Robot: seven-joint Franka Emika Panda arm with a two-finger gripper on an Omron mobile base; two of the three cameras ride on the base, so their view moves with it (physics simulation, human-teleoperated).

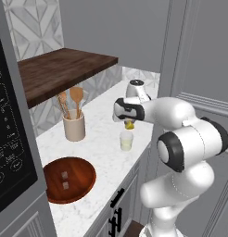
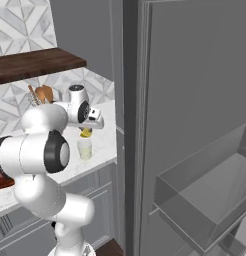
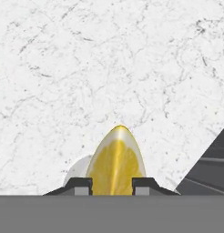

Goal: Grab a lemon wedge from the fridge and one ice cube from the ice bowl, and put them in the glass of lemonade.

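My gripper [image 1: 129, 124] hangs just above the glass of lemonade [image 1: 126, 140], shut on the yellow lemon wedge [image 1: 129, 125]. In the hand view the lemon wedge [image 3: 116, 164] sits pinched between the two dark fingertips [image 3: 78, 185], pointing out over the marble, and part of a pale round rim, perhaps the glass, peeks out at its left. From the right base view the wedge [image 2: 85, 133] hovers over the glass [image 2: 84, 148]. The wooden ice bowl [image 1: 68, 178] lies at the near left with two pale ice cubes [image 1: 65, 175] inside. The fridge [image 2: 195, 100] stands at the right with its door open.
A beige crock [image 1: 74, 127] with wooden spoons stands behind the glass on the marble counter [image 1: 102, 152]. A dark wooden shelf [image 1: 60, 69] hangs above. The fridge door's clear bin [image 2: 205, 200] juts out at the lower right. A black panel [image 1: 7, 139] borders the left.
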